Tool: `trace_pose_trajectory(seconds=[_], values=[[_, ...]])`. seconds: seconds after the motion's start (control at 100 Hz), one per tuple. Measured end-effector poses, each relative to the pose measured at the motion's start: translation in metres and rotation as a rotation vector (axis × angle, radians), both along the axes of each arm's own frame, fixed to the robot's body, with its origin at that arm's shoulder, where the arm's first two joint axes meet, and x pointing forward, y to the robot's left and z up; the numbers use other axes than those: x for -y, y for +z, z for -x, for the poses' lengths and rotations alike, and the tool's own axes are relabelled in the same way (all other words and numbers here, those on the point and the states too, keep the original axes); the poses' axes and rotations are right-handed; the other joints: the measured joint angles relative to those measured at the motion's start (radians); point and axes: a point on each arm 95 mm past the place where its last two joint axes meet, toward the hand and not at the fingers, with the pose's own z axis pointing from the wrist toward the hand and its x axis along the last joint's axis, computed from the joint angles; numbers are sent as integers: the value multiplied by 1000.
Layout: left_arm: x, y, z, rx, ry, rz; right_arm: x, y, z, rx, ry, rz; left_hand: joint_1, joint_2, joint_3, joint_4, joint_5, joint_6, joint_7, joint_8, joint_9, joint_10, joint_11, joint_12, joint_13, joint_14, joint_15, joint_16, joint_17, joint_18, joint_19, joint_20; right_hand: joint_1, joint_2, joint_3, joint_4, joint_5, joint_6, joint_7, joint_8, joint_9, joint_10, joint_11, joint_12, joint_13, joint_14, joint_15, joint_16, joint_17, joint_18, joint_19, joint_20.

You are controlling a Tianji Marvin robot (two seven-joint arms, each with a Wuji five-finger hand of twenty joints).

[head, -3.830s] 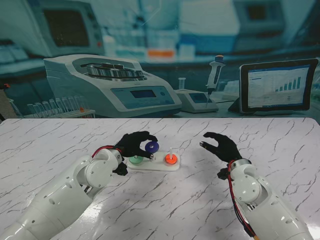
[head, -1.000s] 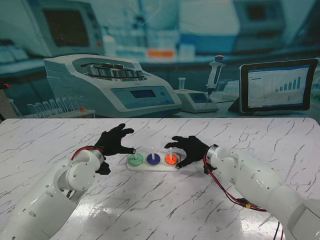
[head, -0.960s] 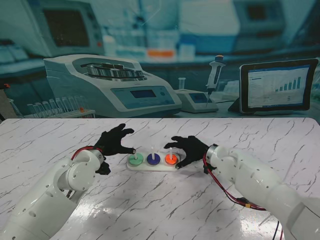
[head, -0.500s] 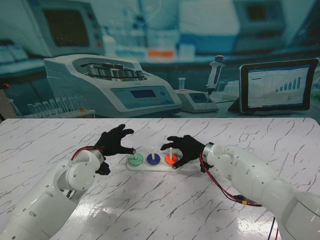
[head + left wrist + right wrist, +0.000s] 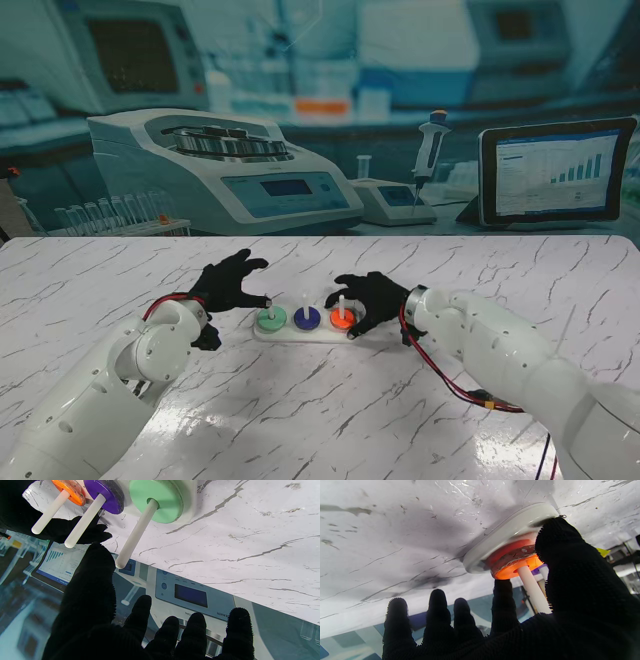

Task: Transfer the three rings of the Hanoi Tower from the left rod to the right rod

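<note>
A white base [image 5: 300, 332] carries three upright rods. The green ring [image 5: 271, 318] sits on the left rod, the purple ring [image 5: 307, 318] on the middle one and the orange ring [image 5: 342, 320] on the right one. My right hand [image 5: 368, 301] is open beside the right rod. In the right wrist view its thumb [image 5: 560, 555] is just beside the orange ring [image 5: 512, 571], which lies on the base [image 5: 500, 537]. My left hand [image 5: 230, 283] hovers open just left of the green ring [image 5: 162, 500], fingers spread and holding nothing.
A centrifuge [image 5: 225, 170], a pipette on its stand [image 5: 428, 150] and a tablet [image 5: 555, 172] are printed on the backdrop behind the table. Marble table top [image 5: 330, 410] stretches nearer to me between my two arms.
Earlier my left hand set the purple ring on the middle rod and drew back left. My right hand came in from the right and over the last second stayed open at the orange ring.
</note>
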Motion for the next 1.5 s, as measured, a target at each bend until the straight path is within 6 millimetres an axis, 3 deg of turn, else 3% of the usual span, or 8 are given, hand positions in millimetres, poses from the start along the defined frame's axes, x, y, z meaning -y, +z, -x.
trace_pose_trajectory(seconds=[0.17, 0.33, 0.72, 0.81, 1.0, 1.17, 1.41, 1.5], values=[[0, 0, 0, 0, 1, 1, 1, 0, -1, 10, -7, 2, 10, 18, -21, 0, 10, 0, 0, 1, 0, 0, 0, 0, 0, 0, 0, 0, 0, 0, 0, 0, 27, 6, -23, 0, 34, -24, 30, 35, 0, -2, 27, 0, 0, -9, 22, 0, 6, 0, 0, 0], [0, -1, 0, -1, 1, 3, 2, 0, -2, 25, -23, -6, 10, 29, -33, 0, 10, 0, 0, 1, 0, 0, 0, 0, 0, 0, 0, 0, 0, 0, 0, 0, 78, 62, -59, -2, 72, -58, 80, 73, 0, -7, 86, 1, 0, -19, 50, 0, 16, 0, 0, -2], [0, -1, -1, -5, 2, 6, 1, 0, -3, 41, -58, -37, 10, 53, -78, 0, 10, -1, 0, 3, 0, -1, 0, 0, 0, 0, 0, 0, 0, 0, 0, 0, 158, 87, -149, -2, 80, -56, 111, 95, 1, -20, 156, -8, 0, -26, 98, -4, 26, -1, 0, -5], [0, -1, 0, -8, 0, 8, 1, 1, -3, 41, -62, -49, 10, 53, -80, 0, 10, -1, 0, 3, 0, -1, 0, 0, 0, 0, 0, 0, 0, 0, 0, 0, 173, 87, -163, -2, 80, -40, 151, 46, 3, -20, 156, -17, 0, -27, 99, -14, 26, -1, 0, -5], [-1, -1, 0, -15, -5, 11, 2, 10, -2, 20, -32, -47, 18, 53, -92, 0, 10, -2, 0, 3, 0, -2, 0, 0, 0, 0, 0, 0, -1, 0, 0, -4, 175, 87, -172, -2, 80, -30, 168, 34, 30, -35, 159, -21, 0, -30, 99, -15, 26, -1, 0, -5], [-1, -1, 0, -21, -7, 15, 6, 24, -4, 44, -12, -44, 18, 53, -92, 0, 10, -2, 0, 3, 0, -2, 0, 0, 0, 0, 0, 0, -1, 0, -1, -4, 186, 87, -214, -2, 79, -30, 234, -39, 55, -50, 147, -19, 0, -31, 99, -15, 26, -1, 0, -6], [0, -2, 0, -27, -8, 23, 12, 46, -7, 68, 54, 8, 18, 54, -104, 0, 12, -3, 0, 3, 0, -3, 0, 0, 0, 0, 0, 0, -1, 0, -9, -5, 186, 87, -232, -3, 79, -30, 260, -45, 104, -62, 141, -18, 1, -31, 99, -15, 26, -1, 0, -6], [0, -2, 0, -29, -9, 25, 15, 57, -8, 72, 78, 18, 18, 64, -106, 0, 12, -3, 0, 3, 0, -3, 0, 0, 0, 0, 0, 0, -1, 0, -9, -5, 186, 85, -248, -3, 79, -29, 304, -91, 141, -66, 143, -18, 2, -31, 99, -15, 26, -1, 0, -11]])
